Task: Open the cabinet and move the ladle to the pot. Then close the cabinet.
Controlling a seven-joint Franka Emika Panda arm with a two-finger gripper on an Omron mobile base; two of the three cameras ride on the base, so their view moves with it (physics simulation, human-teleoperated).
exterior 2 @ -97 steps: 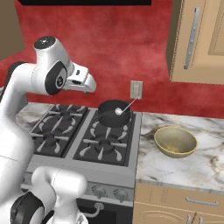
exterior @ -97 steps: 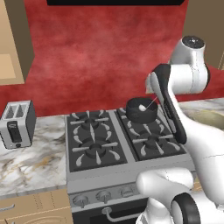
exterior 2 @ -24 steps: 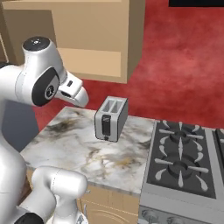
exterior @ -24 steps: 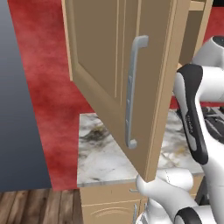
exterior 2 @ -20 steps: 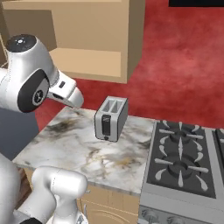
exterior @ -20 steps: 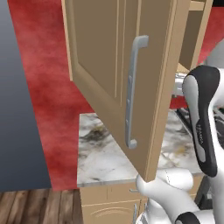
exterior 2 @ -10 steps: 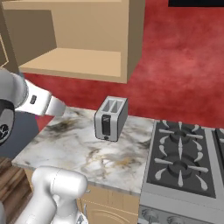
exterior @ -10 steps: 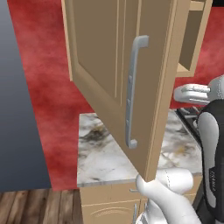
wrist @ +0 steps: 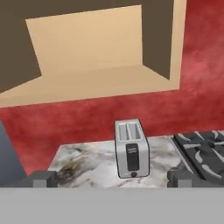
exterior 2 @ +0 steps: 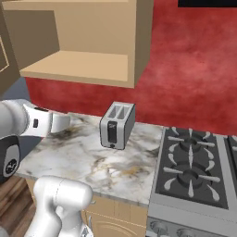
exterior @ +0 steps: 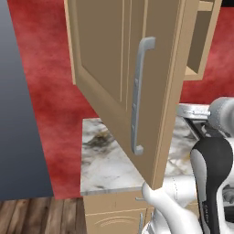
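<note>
open cabinet (wrist: 92,57) well above and beyond the spread fingertips (wrist: 41,178)

1. The cabinet (exterior: 137,87) door runs past the top edge of the left base view; its upper end is cut off.
2. The door hides most of the cabinet interior in that view.
3. The stove (exterior 2: 194,176) is cut by the right edge of the right base view.
4. The toaster (wrist: 131,148) markings are too small to read.
</note>
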